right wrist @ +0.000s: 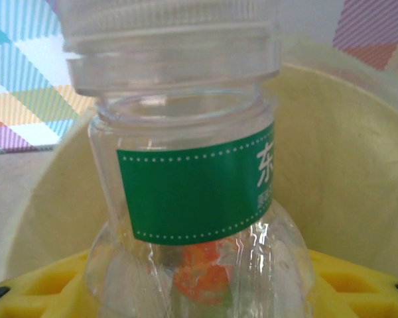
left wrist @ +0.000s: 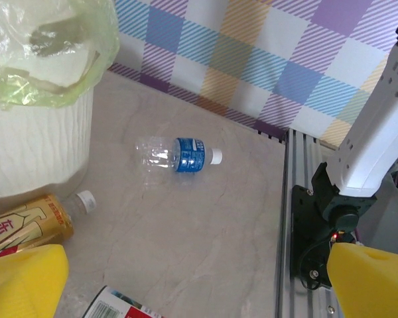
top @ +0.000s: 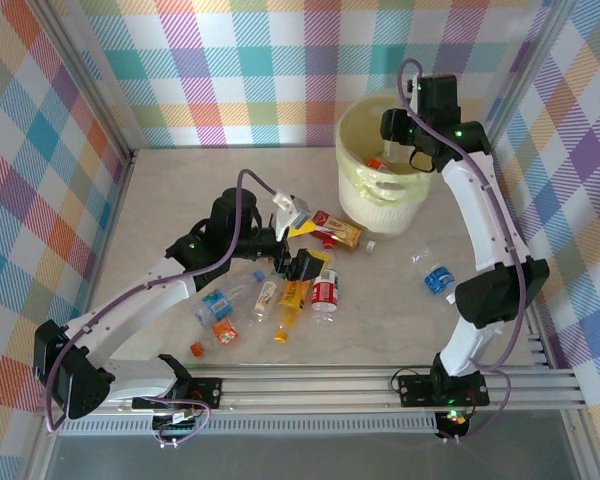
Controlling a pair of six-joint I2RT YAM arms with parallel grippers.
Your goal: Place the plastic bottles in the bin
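My right claw (top: pixel 416 152) hangs over the bin (top: pixel 352 125), pinching a clear bottle with a green label (right wrist: pixel 192 192) by its body, above the bin's open mouth. My left claw (top: pixel 303 264) is spread wide over a cluster of bottles (top: pixel 280 295) lying on the table (top: pixel 160 200). A blue-labelled bottle (left wrist: pixel 180 154) lies alone near the bin.
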